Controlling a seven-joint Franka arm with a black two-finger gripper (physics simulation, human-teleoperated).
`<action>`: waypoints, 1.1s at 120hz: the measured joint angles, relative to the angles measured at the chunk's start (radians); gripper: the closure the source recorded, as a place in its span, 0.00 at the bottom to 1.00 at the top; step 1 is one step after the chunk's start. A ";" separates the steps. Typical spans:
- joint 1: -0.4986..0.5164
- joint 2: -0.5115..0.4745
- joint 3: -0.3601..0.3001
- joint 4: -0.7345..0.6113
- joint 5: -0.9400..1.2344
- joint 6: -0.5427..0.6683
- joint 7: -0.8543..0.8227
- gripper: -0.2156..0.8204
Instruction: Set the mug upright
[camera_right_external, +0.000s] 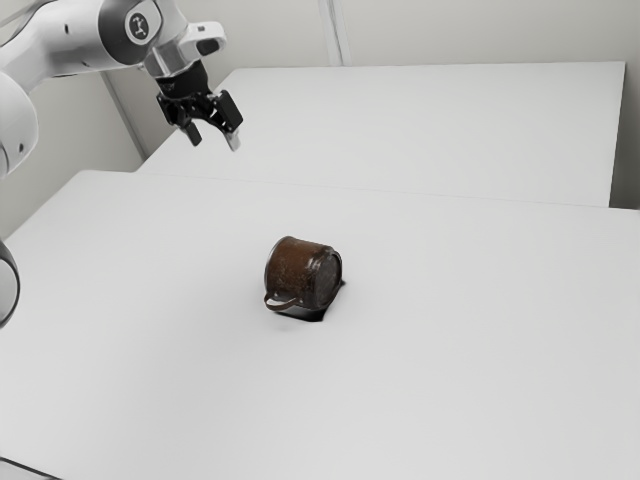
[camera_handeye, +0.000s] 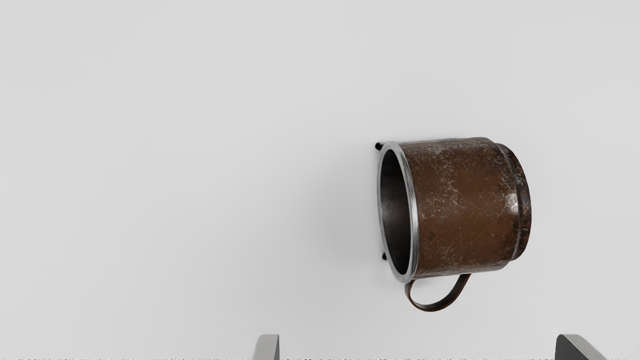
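Looking in from far away, I see the mug (camera_right_external: 300, 270) lying on its side on the white counter (camera_right_external: 450, 370). It is brown and scratched, with lots of pale specks. Its shiny gray rim (camera_handeye: 415, 215) goes around a dark inside. In the exterior view, the mug's mouth points to the view's left, and its round bottom (camera_right_external: 329, 278) is at the view's right end. The handle (camera_handeye: 435, 306) is a thin brown loop that sticks out from the mug's side. In the wrist view, that loop is on the side of the mug that is toward my fingers (camera_handeye: 267, 348).

My hand (camera_right_external: 214, 141) is up in the air, well apart from the mug and off to the exterior view's left of it. The hand is empty, and its two fingers are spread wide. In the wrist view, the mug is out past the fingertips, and it lines up with the space between them, a bit closer to one finger than the other.

Some black shows on the counter by the mug, and I cannot tell what it is. My white arm (camera_right_external: 60, 45) comes in from the exterior view's upper left. Behind the counter is a white table (camera_right_external: 430, 120), with pale walls (camera_right_external: 480, 30) past it.
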 joint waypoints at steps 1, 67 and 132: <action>0.000 0.000 0.000 0.000 0.000 -0.001 0.000 0.21; 0.051 0.006 0.052 -0.238 -0.387 -0.013 0.057 0.21; 0.118 0.200 0.061 -0.302 -0.772 -0.010 0.381 0.21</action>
